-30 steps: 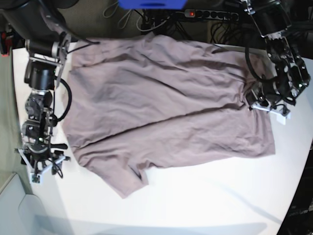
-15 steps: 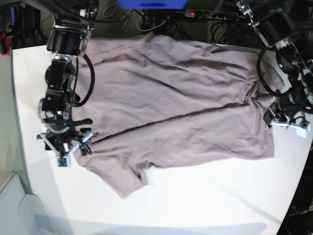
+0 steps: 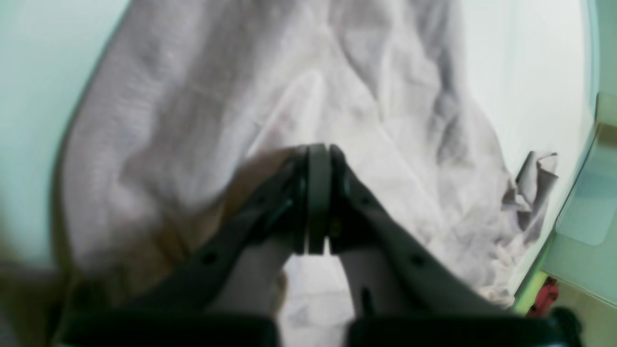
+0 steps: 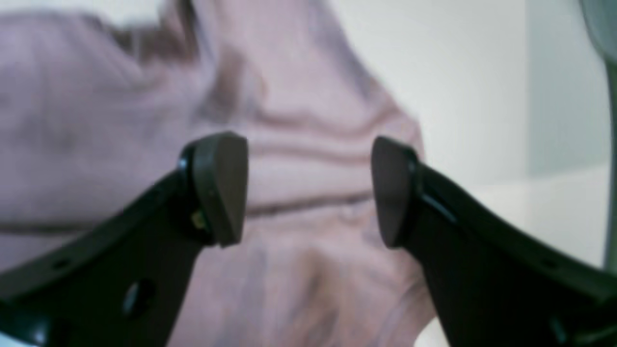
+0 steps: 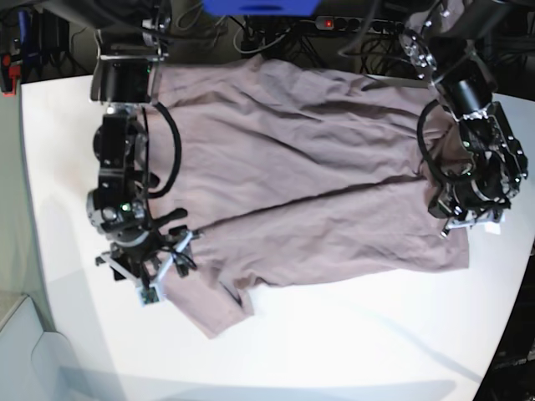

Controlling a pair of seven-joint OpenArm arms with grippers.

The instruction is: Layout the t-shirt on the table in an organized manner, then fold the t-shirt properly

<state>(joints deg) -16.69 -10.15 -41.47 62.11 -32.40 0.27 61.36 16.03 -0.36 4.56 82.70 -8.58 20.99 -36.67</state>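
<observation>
The mauve-pink t-shirt [image 5: 301, 167] lies spread and wrinkled across the back half of the white table [image 5: 334, 351]. One corner of it points toward the front left. My right gripper [image 5: 155, 274] hovers over the shirt's left edge. Its jaws stand open in the right wrist view [image 4: 306, 193], with the cloth [image 4: 313, 144] below them and nothing between them. My left gripper [image 5: 470, 220] sits at the shirt's right edge. It is shut in the left wrist view [image 3: 318, 197], fingers pressed together over the cloth [image 3: 193, 96], and no fabric shows between them.
A black power strip [image 5: 359, 23] with a red light and a tangle of cables lie behind the table's far edge, beside a blue object [image 5: 259, 7]. A pale grey bin corner [image 5: 21, 351] sits off the table's front left.
My right arm has swung in from the table's left edge to over the shirt's left side. My left gripper drifted outward, then came back onto the shirt's right edge.
</observation>
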